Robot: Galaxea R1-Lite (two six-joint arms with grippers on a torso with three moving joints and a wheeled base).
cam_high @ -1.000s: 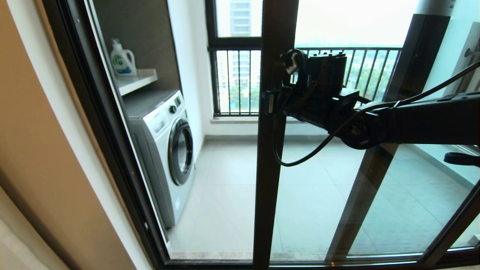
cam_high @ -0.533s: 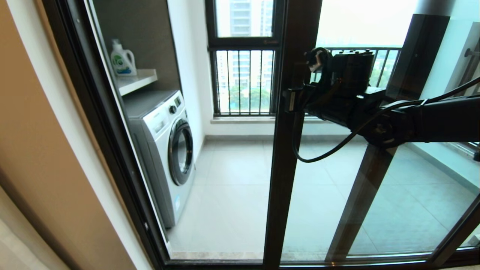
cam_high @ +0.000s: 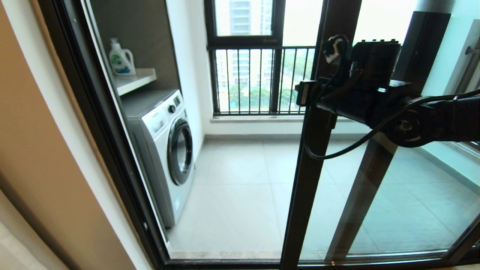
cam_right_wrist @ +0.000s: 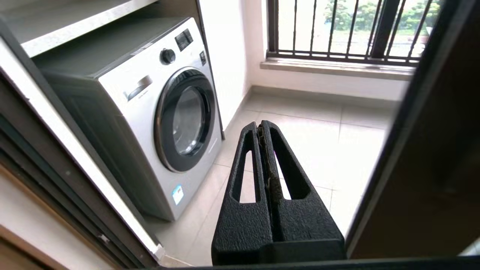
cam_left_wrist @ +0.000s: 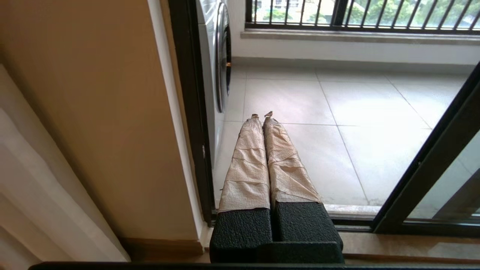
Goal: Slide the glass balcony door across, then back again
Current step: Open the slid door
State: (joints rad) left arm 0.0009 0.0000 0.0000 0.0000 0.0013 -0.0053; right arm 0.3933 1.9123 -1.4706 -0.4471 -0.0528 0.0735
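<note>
- Glass balcony door [cam_high: 313,168] partly slid across toward the right, leaving a wide opening on the left; judged mid-way through the first slide, with the return slide not yet done.
- Right gripper [cam_right_wrist: 264,129] pressed together, holding nothing, poking through the opening just beside the door's dark edge post; contact with the post cannot be told.
- Left gripper [cam_left_wrist: 262,116] also pressed together, empty, parked low near the doorway's left frame.
- Washing machine [cam_high: 165,150] beyond the opening on the left, detergent bottle [cam_high: 122,58] on a shelf [cam_high: 138,78] above.
</note>
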